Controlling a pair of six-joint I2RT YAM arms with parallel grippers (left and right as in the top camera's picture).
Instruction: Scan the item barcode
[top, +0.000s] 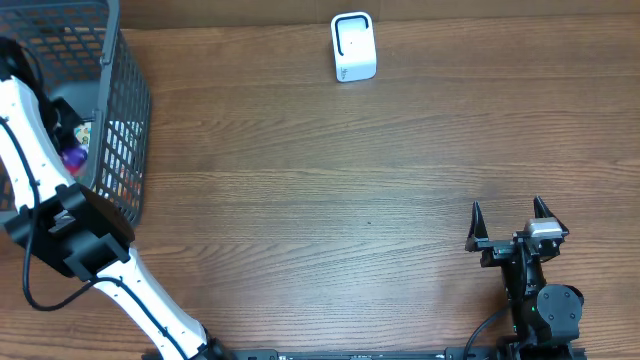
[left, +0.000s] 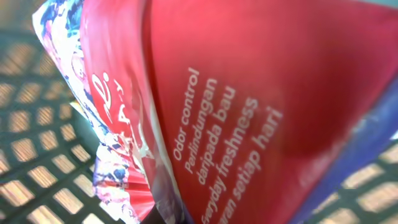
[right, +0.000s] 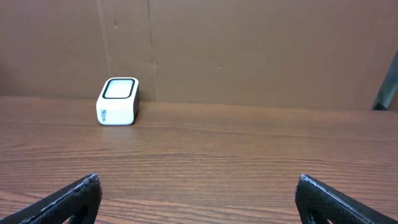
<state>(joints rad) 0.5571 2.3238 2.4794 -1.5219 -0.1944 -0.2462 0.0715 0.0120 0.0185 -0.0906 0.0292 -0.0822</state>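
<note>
- Overhead: the left arm (top: 35, 140) is reaching down into the black wire basket (top: 125, 110) at the far-left edge of the desk (top: 330, 200). Its fingers are hiding below the rim. A scrap of colourful print is showing beside the arm, too small to name.
- Overhead: the white barcode scanner (top: 353, 47) is standing at the far edge of the desk, well apart from the basket. The right fingers (top: 475, 225) are idling near the front-right corner, spread wide and holding nothing.
- Left wrist: a red packet (left: 261, 93) is filling nearly the whole view, tilted, with white lettering about odour control and everyday freshness. The basket mesh (left: 37, 155) is showing behind it, so the item is lying inside the basket.
- Left wrist: the left fingers are sitting closed. The contact point is hiding under the packet, but the packet pressing this close suggests they are pinching its lower edge.
- Left wrist: the film is creasing and catching glare, so I am judging it light, soft and rather slippery, likely to sag or swing from a corner pinch. A hold across a sealed seam or a thick fold should be steadier, leaving the printed faces clear. No barcode is showing here.
- Right wrist: the two right fingertips are framing the bottom corners with a wide gap between them. The scanner is standing far ahead on the left, its pale, dark-rimmed window facing up.
</note>
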